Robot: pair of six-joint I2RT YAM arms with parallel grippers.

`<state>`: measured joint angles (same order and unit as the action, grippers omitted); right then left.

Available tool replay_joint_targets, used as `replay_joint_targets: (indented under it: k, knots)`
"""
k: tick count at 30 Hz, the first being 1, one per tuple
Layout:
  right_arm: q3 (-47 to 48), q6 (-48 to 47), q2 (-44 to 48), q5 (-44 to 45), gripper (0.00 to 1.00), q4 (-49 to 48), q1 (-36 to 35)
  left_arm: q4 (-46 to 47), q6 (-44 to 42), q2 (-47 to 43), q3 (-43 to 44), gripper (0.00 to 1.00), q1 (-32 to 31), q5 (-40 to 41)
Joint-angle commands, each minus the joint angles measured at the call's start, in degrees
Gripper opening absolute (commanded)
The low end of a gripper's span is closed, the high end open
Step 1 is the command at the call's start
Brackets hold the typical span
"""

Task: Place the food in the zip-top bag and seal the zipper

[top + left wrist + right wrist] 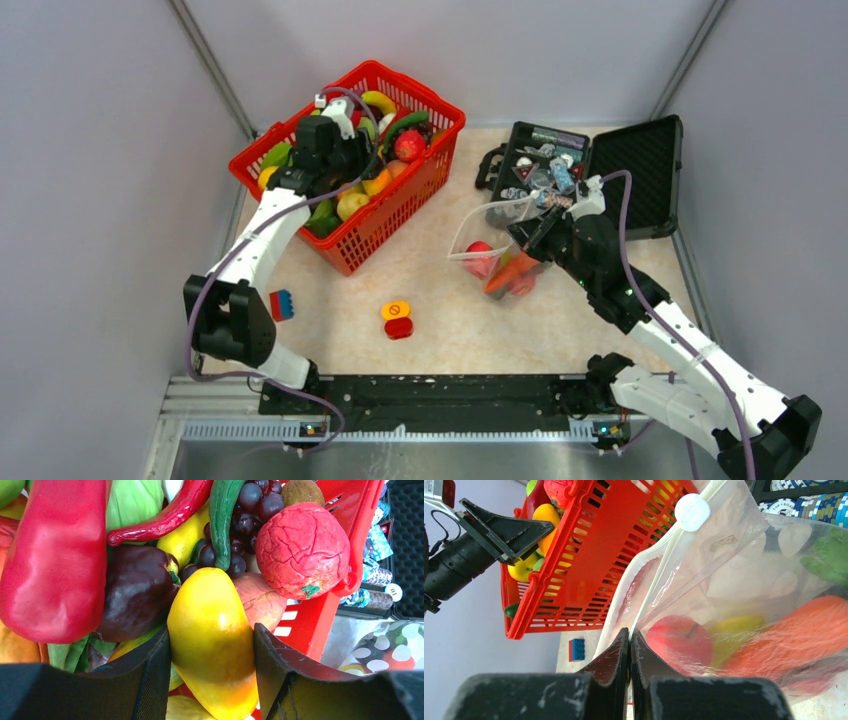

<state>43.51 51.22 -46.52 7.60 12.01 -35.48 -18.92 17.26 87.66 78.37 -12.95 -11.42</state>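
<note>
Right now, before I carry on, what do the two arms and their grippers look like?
Both arms are alike: the left arm and right arm have white links with black joint housings, and a purple cable loops along each. The left gripper and right gripper have matte black, wedge-shaped fingers.

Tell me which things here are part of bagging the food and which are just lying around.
For the job: toy food in the red basket; yellow fruit in the left claw; clear bag, held by the right claw; its zipper; apple and carrot inside it.
Lying about: black case; orange-and-red button block; blue-and-red brick.
</note>
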Motion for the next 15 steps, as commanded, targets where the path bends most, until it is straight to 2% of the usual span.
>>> replay_joint_targets:
  k: [1, 3, 10, 15]
  knots:
    - [1.2, 0.5, 0.1, -0.6, 0.00, -3.2, 0.2, 0.8, 0.4, -3.4, -0.1, 0.34, -0.1, -3.9]
    - [1.2, 0.4, 0.2, -0.6, 0.00, -3.2, 0.2, 2.3, 0.2, -5.4, -1.0, 0.33, -0.1, -5.3]
    - [0.5, 0.5, 0.3, -0.6, 0.00, -3.7, 0.2, 5.7, 0.2, -12.2, -3.8, 0.19, -0.1, -7.0]
    - [0.3, 0.6, 0.3, -0.7, 0.00, -3.8, 0.2, 7.1, 1.6, -15.6, -5.0, 0.17, -0.1, -7.9]
